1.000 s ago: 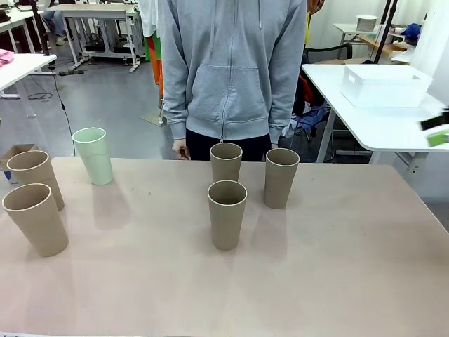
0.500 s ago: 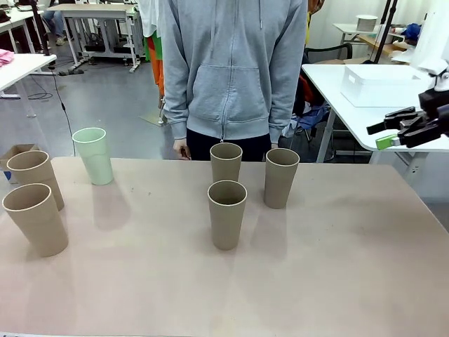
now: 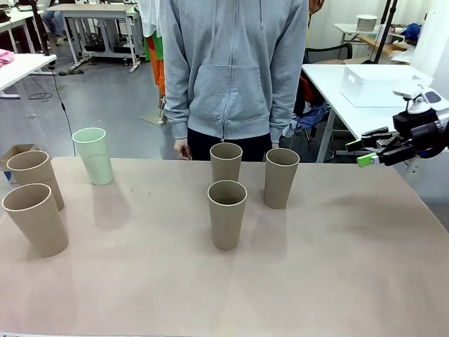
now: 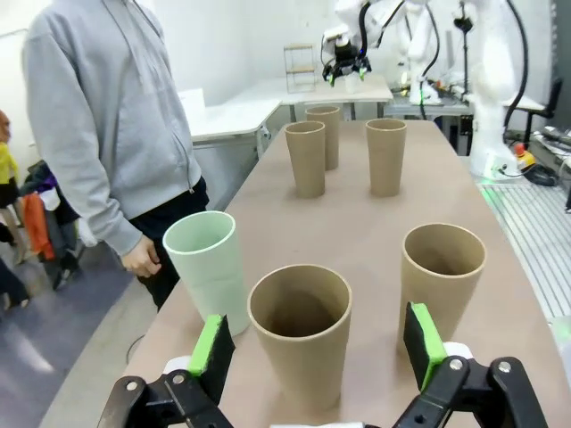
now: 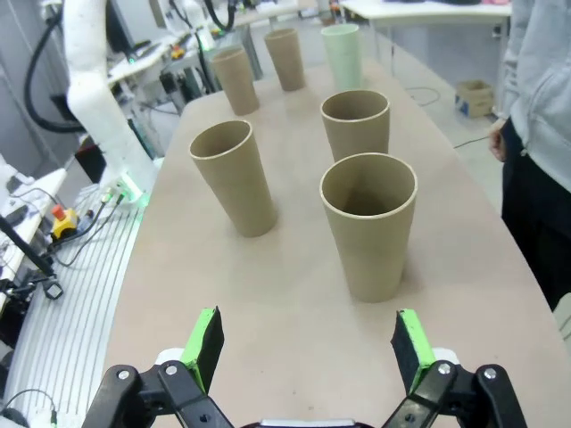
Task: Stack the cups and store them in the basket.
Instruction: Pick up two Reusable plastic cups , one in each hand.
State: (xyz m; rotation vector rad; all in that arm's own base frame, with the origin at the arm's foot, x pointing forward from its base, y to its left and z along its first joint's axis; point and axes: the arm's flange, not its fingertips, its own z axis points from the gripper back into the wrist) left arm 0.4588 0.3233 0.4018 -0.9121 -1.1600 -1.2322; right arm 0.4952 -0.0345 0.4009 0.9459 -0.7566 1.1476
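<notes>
Cups unstacked, rims up ready for nesting: two brown cups (image 3: pixel 35 210) far left, facing the released, empty left hand (image 4: pixel 318 343); mint cup (image 3: pixel 93 156); three brown cups (image 3: pixel 227 214) mid-table; right hand (image 3: pixel 359 153) released, apparently approaching; basket (image 3: pixel 384 86) on the neighbouring table (image 3: pixel 393 126)

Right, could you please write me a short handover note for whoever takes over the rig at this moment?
The left gripper is open and empty, facing the two left brown cups. The right gripper is open and empty, above the right end of the table. All six cups stand upright and apart on it: the mint cup back left, three brown cups mid-table. The basket sits on the side table at far right. Nothing is stacked; all stacking and storing remains.
</notes>
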